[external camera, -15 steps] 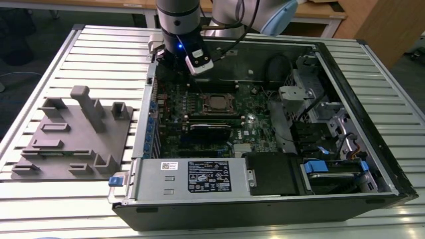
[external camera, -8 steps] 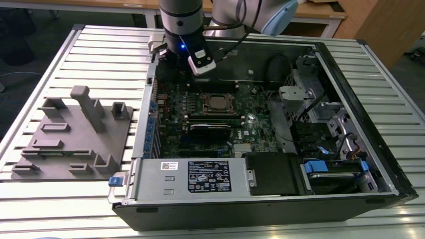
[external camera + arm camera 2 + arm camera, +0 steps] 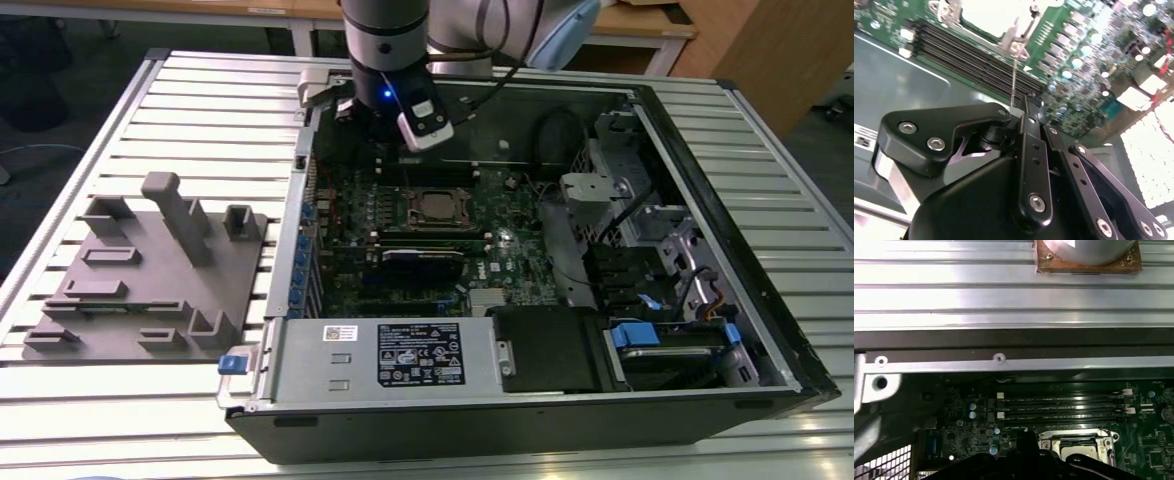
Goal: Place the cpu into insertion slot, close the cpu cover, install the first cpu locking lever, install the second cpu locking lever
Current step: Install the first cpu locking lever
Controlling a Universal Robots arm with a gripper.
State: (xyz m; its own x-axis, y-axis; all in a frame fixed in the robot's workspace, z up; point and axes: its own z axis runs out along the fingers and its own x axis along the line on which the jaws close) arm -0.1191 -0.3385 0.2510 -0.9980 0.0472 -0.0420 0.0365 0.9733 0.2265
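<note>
In the exterior view the insertion slot [image 3: 410, 196] sits mid-motherboard inside the open computer case [image 3: 747, 340], with the silver-grey cpu [image 3: 434, 208] lying in it. My gripper [image 3: 390, 142] hangs just behind the slot, over the memory slots. The second wrist view shows my gripper [image 3: 1022, 104] shut, its fingertips pressed together. A thin wire locking lever [image 3: 1014, 75] rises from the cpu cover [image 3: 1004, 42] frame's corner, and its free end reaches my fingertips; I cannot tell whether it is pinched. The first wrist view shows the slot [image 3: 1079, 445] just beyond the gripper's dark body [image 3: 1019, 462].
A grey moulded fixture [image 3: 147, 270] lies on the slatted table at the exterior view's left. The white-labelled power supply [image 3: 387, 355] fills the case's near edge, with drive bays [image 3: 667, 350] and cables at the right. Long memory slots [image 3: 1064, 407] run between the socket and the case wall.
</note>
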